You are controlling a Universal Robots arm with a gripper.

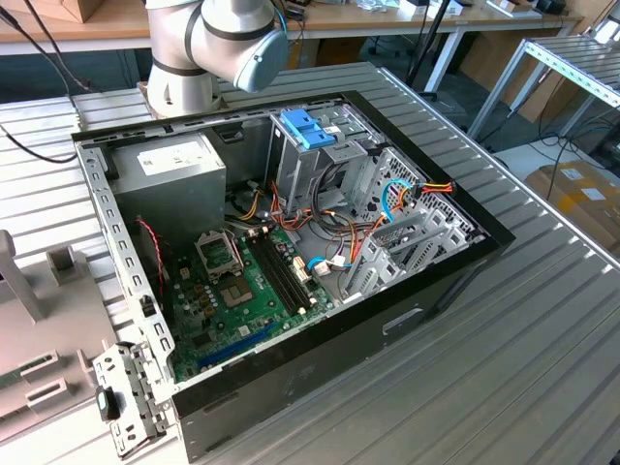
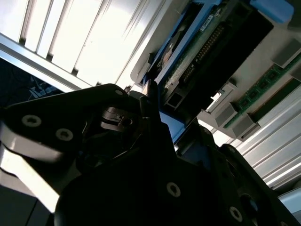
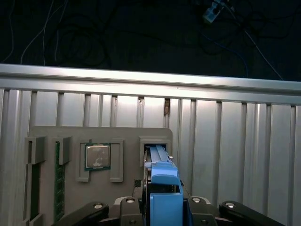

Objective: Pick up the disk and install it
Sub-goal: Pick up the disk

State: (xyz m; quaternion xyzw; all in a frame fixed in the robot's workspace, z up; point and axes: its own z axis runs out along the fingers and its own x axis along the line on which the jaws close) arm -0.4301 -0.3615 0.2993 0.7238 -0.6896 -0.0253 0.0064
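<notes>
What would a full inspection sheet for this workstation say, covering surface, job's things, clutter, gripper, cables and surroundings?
Surface: ribbed grey metal table carrying an open black computer case.
Job's things: flat silver hard disk with blue plastic rail, standing on edge in a slot of the grey plastic parts holder.
Clutter: square silver processor chip and green memory stick in that holder.
Gripper: black gripper at the disk, flanking its blue rail.
Cables: red, yellow and blue wires inside the case.
Surroundings: wooden bench, metal shelf rack, cardboard box.
</notes>
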